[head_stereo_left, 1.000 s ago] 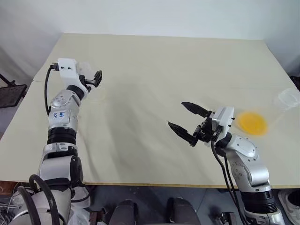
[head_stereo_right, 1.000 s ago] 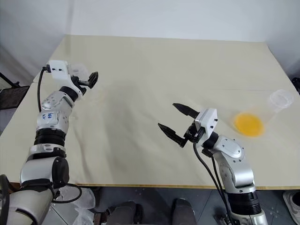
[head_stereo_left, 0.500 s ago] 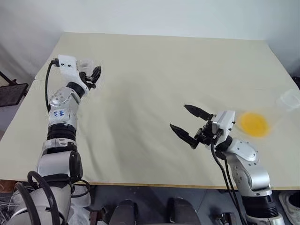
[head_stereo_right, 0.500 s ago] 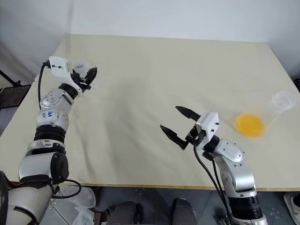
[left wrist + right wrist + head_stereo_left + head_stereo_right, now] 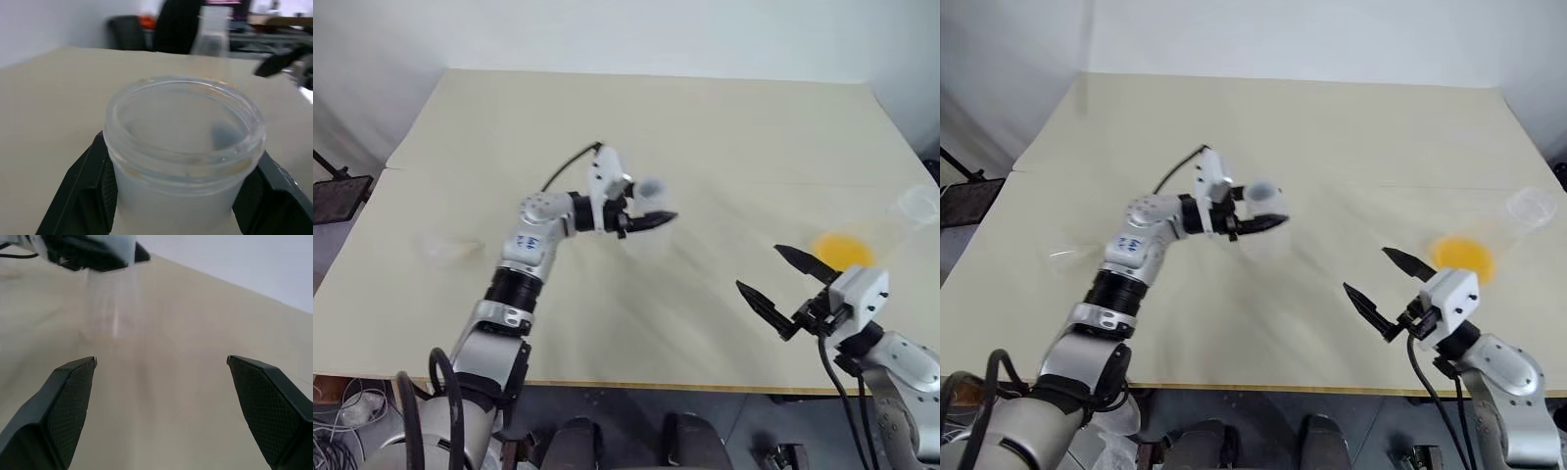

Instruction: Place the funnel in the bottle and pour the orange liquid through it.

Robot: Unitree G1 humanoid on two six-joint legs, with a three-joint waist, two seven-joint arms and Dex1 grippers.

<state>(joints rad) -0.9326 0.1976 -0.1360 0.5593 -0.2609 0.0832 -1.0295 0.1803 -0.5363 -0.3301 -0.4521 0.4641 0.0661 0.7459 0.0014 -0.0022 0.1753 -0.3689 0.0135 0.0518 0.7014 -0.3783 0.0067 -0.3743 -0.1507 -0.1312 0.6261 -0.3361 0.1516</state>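
My left gripper (image 5: 651, 217) is shut on the bottle (image 5: 644, 194), a small clear one blurred by motion, held over the table's middle. In the left wrist view the bottle's (image 5: 183, 142) round rim sits between the two black fingers (image 5: 83, 196). A faint see-through shape (image 5: 445, 245) lies at the table's left; I cannot tell whether it is the funnel. The orange liquid (image 5: 842, 253) pools in a large clear flask (image 5: 1531, 208) at the right. My right gripper (image 5: 760, 269) hangs open and holds nothing, just left of that flask, near the front edge.
The pale table (image 5: 636, 108) stretches bare behind both arms. In the right wrist view the left gripper (image 5: 98, 254) shows beyond my own open fingers (image 5: 68, 396). Grey floor lies past the table's near edge (image 5: 636, 387).
The left gripper shut on the bottle at the far left and swung it right to the table's middle. The right gripper drew back to the right, still open.
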